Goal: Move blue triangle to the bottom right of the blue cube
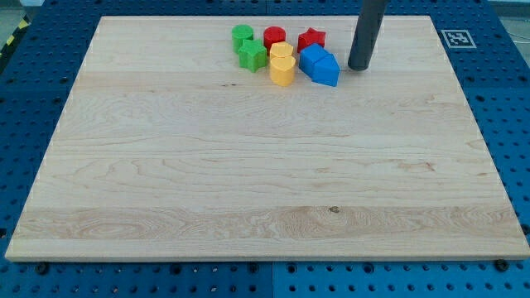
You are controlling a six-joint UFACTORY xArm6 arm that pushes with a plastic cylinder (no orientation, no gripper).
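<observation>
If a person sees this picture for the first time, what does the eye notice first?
First comes the tight group of coloured blocks near the view's top, on an otherwise bare wooden board. Next is the dark rod just right of them; my tip rests beside the blue triangle, which touches the blue cube.

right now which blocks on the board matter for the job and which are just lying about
For the job:
blue triangle
blue cube
my tip, just to the view's right of the blue triangle

Lying about:
green blocks
red blocks
yellow blocks
</observation>
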